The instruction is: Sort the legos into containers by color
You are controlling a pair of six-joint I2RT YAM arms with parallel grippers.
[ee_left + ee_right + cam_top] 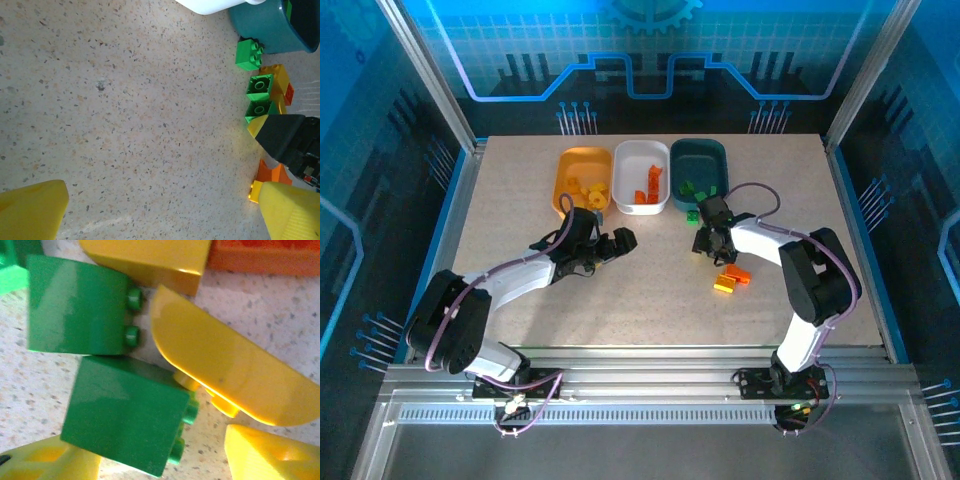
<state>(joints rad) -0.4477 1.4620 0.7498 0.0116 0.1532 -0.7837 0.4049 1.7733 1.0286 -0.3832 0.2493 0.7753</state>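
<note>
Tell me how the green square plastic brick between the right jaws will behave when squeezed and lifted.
The green square plastic brick looks like rigid moulded plastic, so it probably won't deform. Its glossy faces may slip slightly. Flat-sided, it should slide, not roll, if nudged.

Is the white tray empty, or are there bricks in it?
Not empty. The white tray has a few orange-red bricks lying inside it.
</note>
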